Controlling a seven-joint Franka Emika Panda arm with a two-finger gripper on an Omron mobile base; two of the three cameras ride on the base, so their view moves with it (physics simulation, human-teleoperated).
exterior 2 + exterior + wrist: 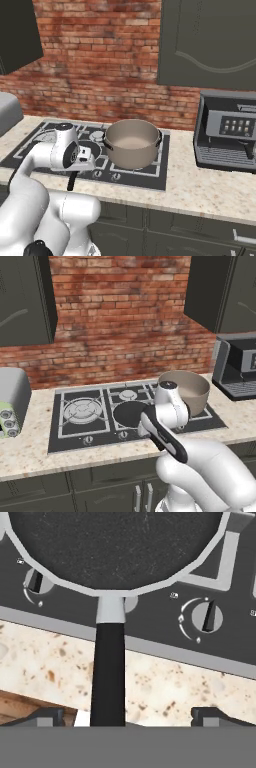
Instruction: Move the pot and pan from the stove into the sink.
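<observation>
The black pan (115,547) sits on the stove's (82,428) front middle burner, and its long black handle (107,672) sticks out over the counter edge. My gripper (131,718) hangs open just above that handle, which runs between the two fingertips (47,717), nearer the left one and touching neither. In the left base view the pan (127,412) lies right behind my white hand. The beige pot (187,391) stands upright on the right side of the stove, close beside the pan; it also shows in the right base view as the pot (131,142). The sink is out of view.
A coffee machine (227,132) stands on the counter right of the stove. A grey toaster (12,401) sits at the left. Stove knobs (207,616) line the front edge under the pan. Dark wall cabinets (25,298) hang above.
</observation>
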